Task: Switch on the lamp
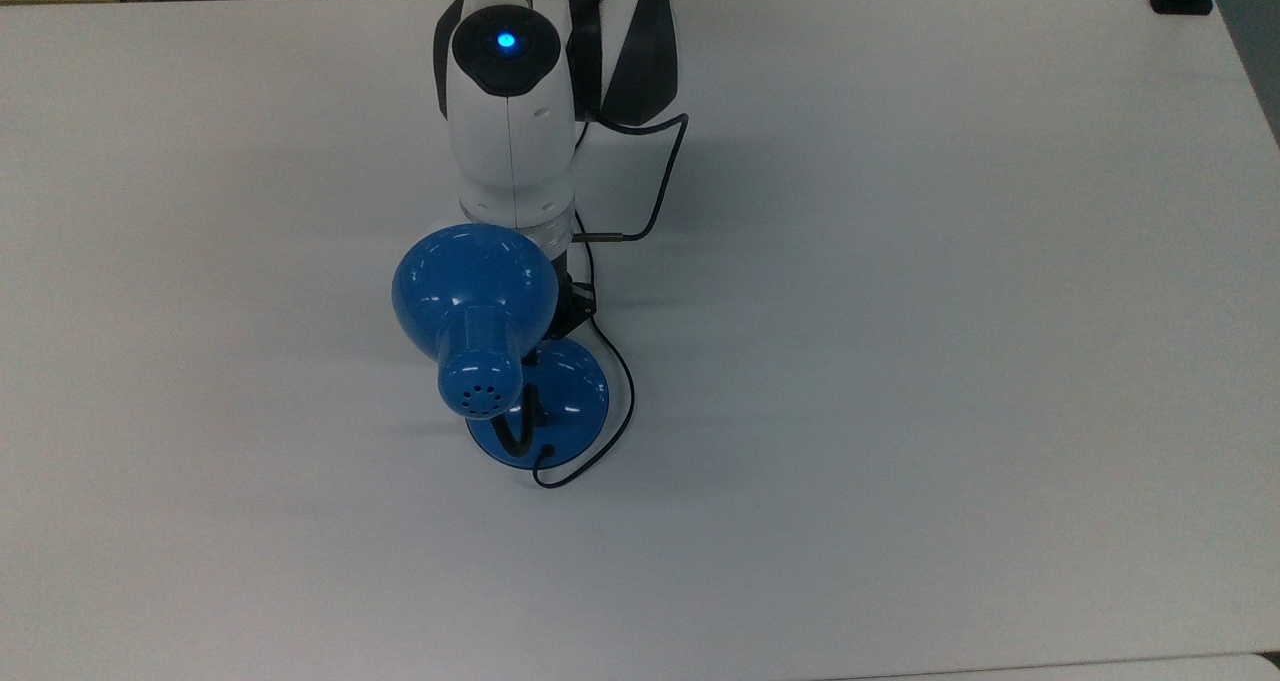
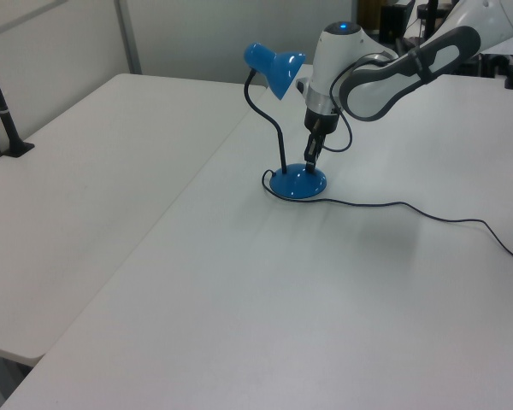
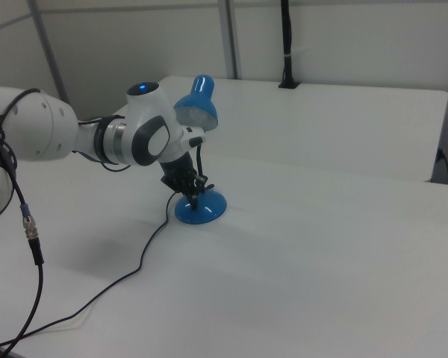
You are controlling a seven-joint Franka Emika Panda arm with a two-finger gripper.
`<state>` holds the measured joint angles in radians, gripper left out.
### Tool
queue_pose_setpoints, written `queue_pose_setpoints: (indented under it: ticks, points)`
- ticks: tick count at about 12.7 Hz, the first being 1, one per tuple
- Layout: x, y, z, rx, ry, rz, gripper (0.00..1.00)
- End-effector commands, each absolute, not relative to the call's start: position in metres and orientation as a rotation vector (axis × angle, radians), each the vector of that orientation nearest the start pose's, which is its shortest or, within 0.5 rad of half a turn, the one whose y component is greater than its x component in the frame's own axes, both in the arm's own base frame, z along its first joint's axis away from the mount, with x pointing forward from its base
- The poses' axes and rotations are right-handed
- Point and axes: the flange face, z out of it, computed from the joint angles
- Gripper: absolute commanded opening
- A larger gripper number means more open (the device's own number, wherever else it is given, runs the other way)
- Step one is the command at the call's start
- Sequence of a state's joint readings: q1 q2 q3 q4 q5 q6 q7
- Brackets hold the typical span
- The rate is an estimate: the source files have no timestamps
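Note:
The lamp stands near the table's middle, with its glossy blue shade over the round blue base. In the left view the shade points toward the arm and shows no glow. My gripper points straight down, shut, with its tip at the top of the base, just beside the black gooseneck. The right view shows the gripper touching the base below the shade. From the top view the shade hides most of the gripper.
The lamp's thin black cord trails across the table toward the left view's right. A black clamp post stands at the far table's edge. The white arm hangs behind the lamp with its own cable.

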<state>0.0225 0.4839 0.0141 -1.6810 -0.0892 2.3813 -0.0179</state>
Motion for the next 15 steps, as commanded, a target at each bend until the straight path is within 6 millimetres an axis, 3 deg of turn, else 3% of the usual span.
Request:
queue_pose_setpoints:
  ticks: [1,9,10,12,15]
  points:
    - [0.689,0.033,0.326,-3.185,-0.194,-0.292,0.0]
    - [0.693,0.033,0.319,-3.185,-0.207,-0.339,0.0]
    - [0.693,0.032,0.325,-3.185,-0.211,-0.346,0.0]
    - [0.687,0.025,0.364,-3.188,-0.196,-0.368,0.0]
    - [0.675,0.022,0.391,-3.203,-0.203,-0.267,0.0]
